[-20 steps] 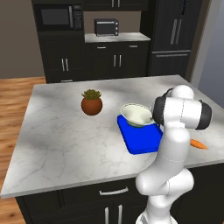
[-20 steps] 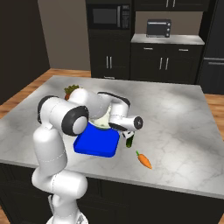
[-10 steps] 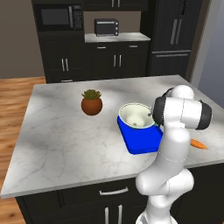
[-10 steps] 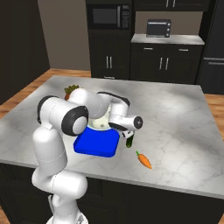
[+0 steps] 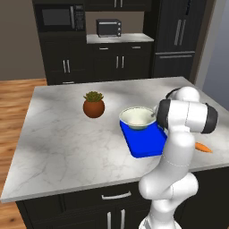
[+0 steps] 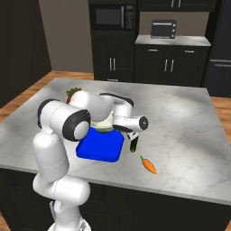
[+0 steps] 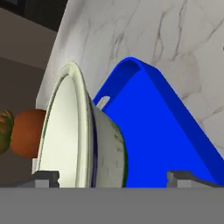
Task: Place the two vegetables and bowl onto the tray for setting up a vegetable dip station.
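a: on the marble island counter (image 5: 67, 143), where's the wide cream-white bowl (image 5: 137, 117)?

b: on the far end of the flat bright blue tray (image 5: 145, 142). the white arm folds low over it, forearm level.

a: and the gripper (image 7: 113, 177)?

b: spread wide, one finger (image 7: 46, 177) either side of the bowl's rim, not pinching.

a: the vegetables?

b: small orange carrot (image 6: 148, 164) and slim dark green cucumber (image 6: 134, 144) lie on the counter beside the tray.

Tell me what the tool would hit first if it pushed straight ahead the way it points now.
Most likely the bowl: its rim and outer wall stand right between the open tool's fingertips in the hand view, on the blue tray. Depth is hard to read, so how soon is unclear.
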